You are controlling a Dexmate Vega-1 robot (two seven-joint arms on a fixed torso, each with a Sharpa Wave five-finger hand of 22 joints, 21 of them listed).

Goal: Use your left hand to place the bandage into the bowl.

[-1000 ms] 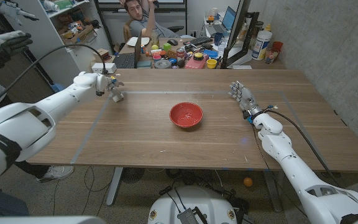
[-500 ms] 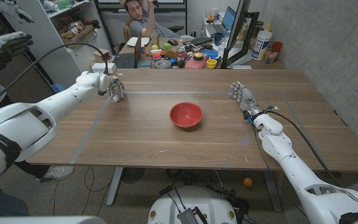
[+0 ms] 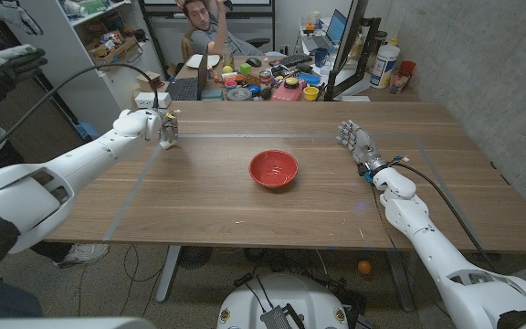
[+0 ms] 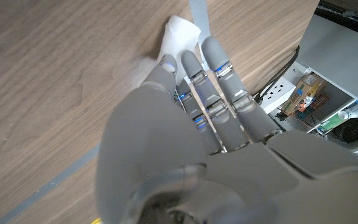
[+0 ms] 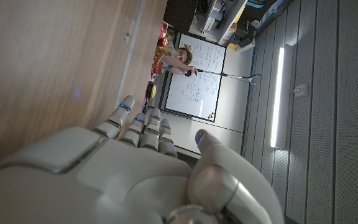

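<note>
The bandage [image 3: 167, 138] is a small white roll on the wooden table [image 3: 208, 206], at the far left by a strip of pale tape. My left hand [image 3: 151, 122] hangs over it, and its fingertips [image 4: 168, 64] touch the roll [image 4: 183, 34] from above. I cannot tell whether the roll is pinched between the thumb and the fingers. The red bowl [image 3: 273, 168] stands empty at the table's middle, well to the right of that hand. My right hand [image 3: 359, 144] waits near the right side, fingers straight and holding nothing [image 5: 135, 124].
A person sits behind the table's far edge at a cluttered desk [image 3: 263, 82]. A black cable [image 3: 89, 78] arches over my left arm. Another person's gloved hand [image 3: 3, 64] shows at the picture's left edge.
My left hand has drawn slightly left and back, with its fingers closing in over the bandage. The right hand and the bowl are unchanged.
</note>
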